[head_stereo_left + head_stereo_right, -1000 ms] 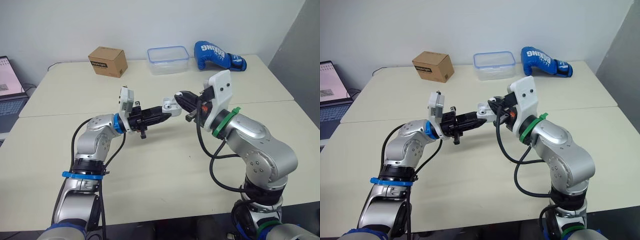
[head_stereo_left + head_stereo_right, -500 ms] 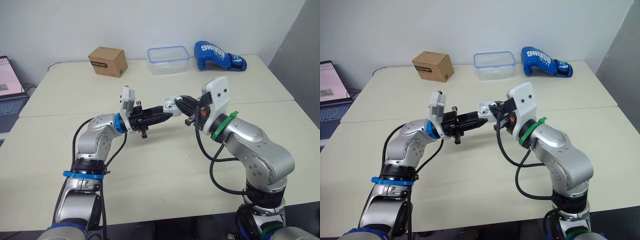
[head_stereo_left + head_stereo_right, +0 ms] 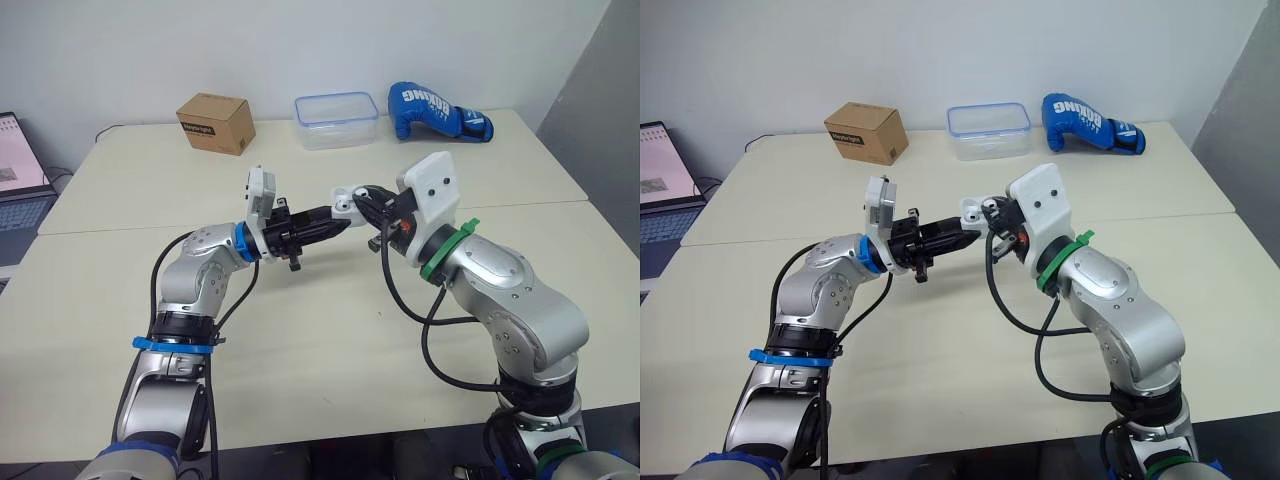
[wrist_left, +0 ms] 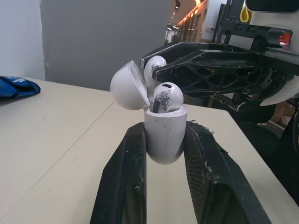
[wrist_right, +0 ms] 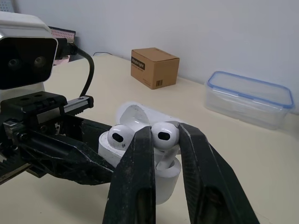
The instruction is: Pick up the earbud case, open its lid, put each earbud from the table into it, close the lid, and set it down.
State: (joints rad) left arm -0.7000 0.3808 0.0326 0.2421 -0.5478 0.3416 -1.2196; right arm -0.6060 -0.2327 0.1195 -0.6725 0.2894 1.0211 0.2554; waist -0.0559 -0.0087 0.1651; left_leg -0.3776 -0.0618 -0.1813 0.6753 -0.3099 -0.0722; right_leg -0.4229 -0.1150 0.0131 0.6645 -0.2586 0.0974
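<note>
**Case and second earbud meet in mid-air over the table's middle**

The near stretch of the table (image 3: 320, 350) is bare from its front edge up to the grippers, with open surface out to both sides.

Above the middle of the table the two grippers come tip to tip. The left gripper (image 3: 335, 218) has its two black fingers clamped on the lower body of the white earbud case (image 4: 164, 133), which stands upright between them, lifted off the tabletop. The lid (image 4: 127, 87) is swung open and tilts back to one side of the case. The first earbud (image 5: 119, 136) sits in the case with its head showing above the rim.

The right gripper (image 5: 164, 134) pinches the second earbud (image 5: 164, 132) by its head, right at the case's open top beside the first one. Its stem points down into the opening; how deep it sits cannot be told.

Just beyond the grippers a seam runs across where two tabletops join. The far tabletop is open up to its back edge, where a cardboard box (image 3: 214, 122), a clear plastic container (image 3: 336, 119) and a blue boxing glove (image 3: 437, 112) stand in a row, well apart from the grippers. A laptop (image 3: 18, 165) sits off the table's left edge.
</note>
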